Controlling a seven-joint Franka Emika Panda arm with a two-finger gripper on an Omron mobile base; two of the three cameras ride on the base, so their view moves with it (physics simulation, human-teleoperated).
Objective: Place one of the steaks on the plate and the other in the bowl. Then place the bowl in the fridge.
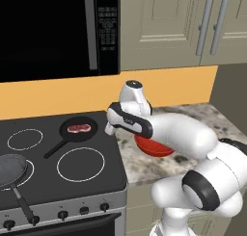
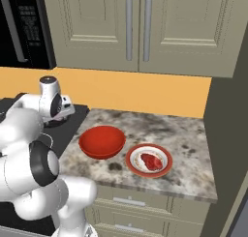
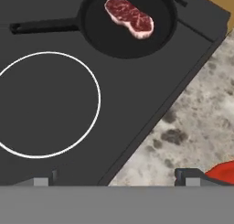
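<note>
Steak (image 3: pixel 129 17) in pan (image 3: pixel 125 29): likely soft, slick, light; pinch across the narrow middle. Gripper (image 3: pixel 116 179) spread wide, empty, tips barely visible.

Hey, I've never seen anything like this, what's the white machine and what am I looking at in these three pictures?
It's a rendered kitchen. The white machine is a robot arm. Two pictures come from cameras behind it, left and right; the third looks along its hand. Its gripper is open, holding nothing, above the stove. One steak lies in a black pan on the stove. On the stone counter stand an empty red bowl and a red-rimmed plate with the other steak on it.
</note>
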